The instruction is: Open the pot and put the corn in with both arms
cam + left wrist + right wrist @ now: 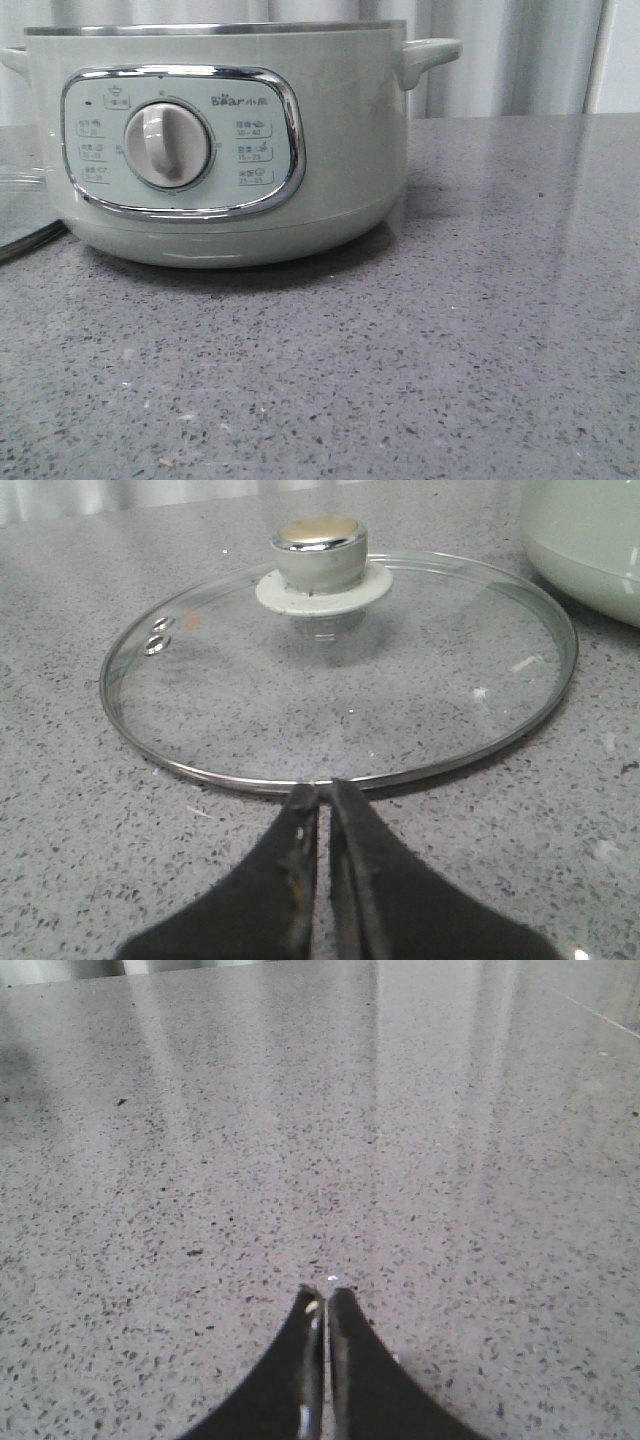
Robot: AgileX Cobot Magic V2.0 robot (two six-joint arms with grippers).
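Note:
The pale grey-green pot [220,140] stands close in the front view, without its lid, its steel rim bare; its side also shows in the left wrist view [590,540]. The glass lid [340,670] with its knob [320,552] lies flat on the counter beside the pot. My left gripper [323,792] is shut and empty, its tips just short of the lid's steel rim. My right gripper [326,1295] is shut and empty over bare counter. The corn is out of view. Neither gripper shows in the front view.
The speckled grey stone counter [450,350] stretches in front and to the right of the pot. A pale curtain [510,55] hangs behind. The lid's glass edge [20,215] shows at the far left of the front view.

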